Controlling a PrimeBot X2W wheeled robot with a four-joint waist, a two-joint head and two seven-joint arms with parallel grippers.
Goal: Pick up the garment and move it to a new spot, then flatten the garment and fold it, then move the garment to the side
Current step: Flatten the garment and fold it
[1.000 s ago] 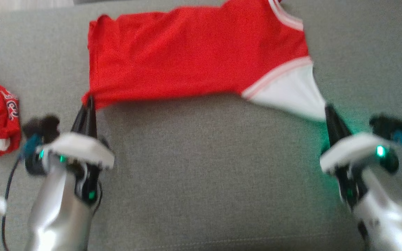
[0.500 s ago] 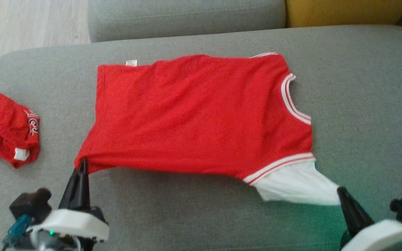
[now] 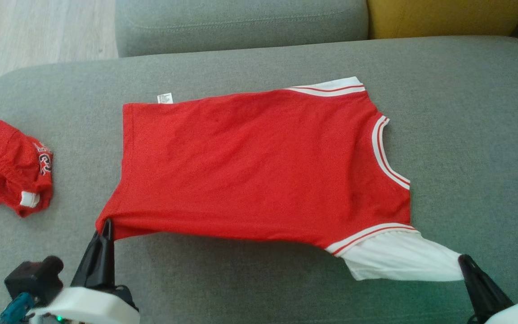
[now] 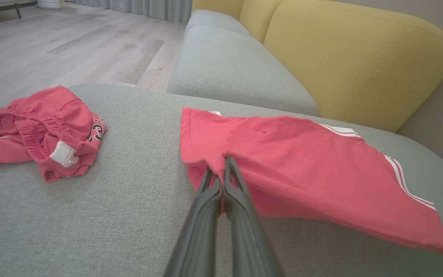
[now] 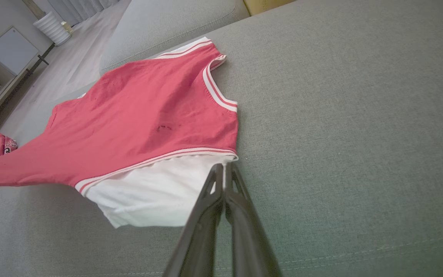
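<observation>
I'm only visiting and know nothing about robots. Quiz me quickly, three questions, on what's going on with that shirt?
1. True or false: the left gripper is shut on a hem corner of the red shirt.
2. What does the right gripper pinch? A) the neckline B) the white sleeve C) the label
3. Fill in: the crumpled red shorts lie on the robot's ____ side of the shirt.
Key: 1 true; 2 B; 3 left.
</observation>
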